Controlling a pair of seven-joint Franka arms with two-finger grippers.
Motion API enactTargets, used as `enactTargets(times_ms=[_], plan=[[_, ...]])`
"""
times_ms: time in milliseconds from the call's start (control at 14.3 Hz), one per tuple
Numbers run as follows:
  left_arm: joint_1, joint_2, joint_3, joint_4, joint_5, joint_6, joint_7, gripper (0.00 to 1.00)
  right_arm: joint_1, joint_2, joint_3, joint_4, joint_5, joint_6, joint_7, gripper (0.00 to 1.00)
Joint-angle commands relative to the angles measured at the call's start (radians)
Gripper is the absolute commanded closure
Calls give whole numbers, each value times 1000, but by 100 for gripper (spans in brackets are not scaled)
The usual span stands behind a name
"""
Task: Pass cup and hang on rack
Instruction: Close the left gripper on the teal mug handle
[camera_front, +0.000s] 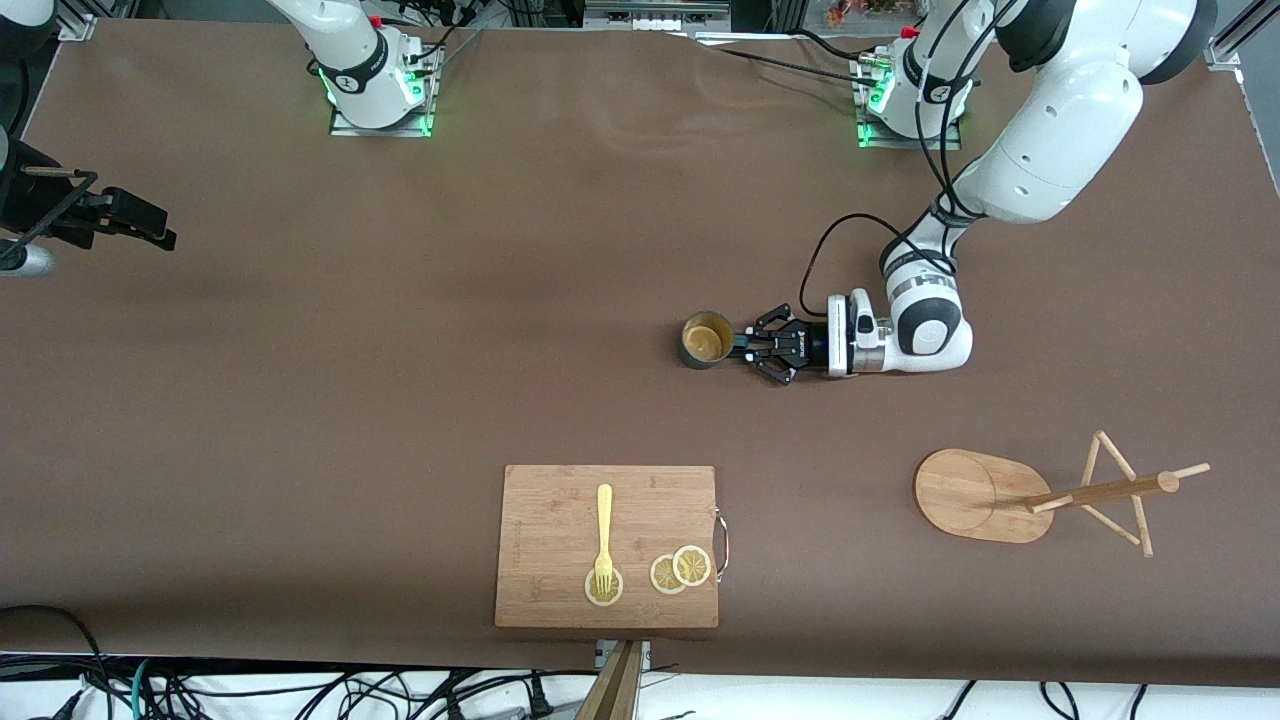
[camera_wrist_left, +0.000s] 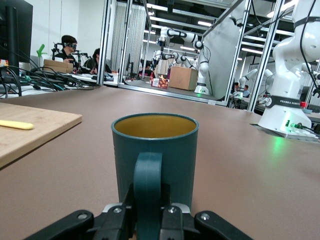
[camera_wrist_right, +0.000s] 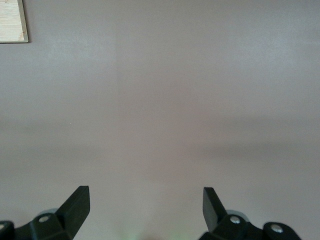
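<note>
My left claw (camera_front: 742, 345) was clamped on the handle of the cup (camera_front: 704, 340), which stood on the table (camera_front: 400, 350). My right claw (camera_wrist_right: 146, 205) waited wide open and empty. Next I judged a straight lift, then the handover toward the rack (camera_front: 1040, 495).

My dark teal cup (camera_front: 704, 341) stands upright mid-table, its yellowish-tan inside showing and its handle (camera_wrist_left: 148, 192) pinched in my left grip. My bamboo rack (camera_front: 1040, 495) stands well apart, nearer the front camera, toward my left arm's end.
</note>
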Motion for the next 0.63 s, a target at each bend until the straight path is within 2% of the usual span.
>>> enactTargets(times_ms=[0, 140, 280, 561], plan=[[81, -81, 1, -90, 20, -41, 16, 100, 3, -1, 2, 16, -3, -18, 11, 0], [175, -170, 1, -161, 123, -82, -54, 100, 3, -1, 2, 16, -3, -18, 11, 0], [271, -224, 1, -169, 261, -148, -186, 100, 3, -1, 2, 16, -3, -18, 11, 0], [417, -290, 36, -172, 404, -278, -376, 100, 3, -1, 2, 16, -3, -17, 11, 0]])
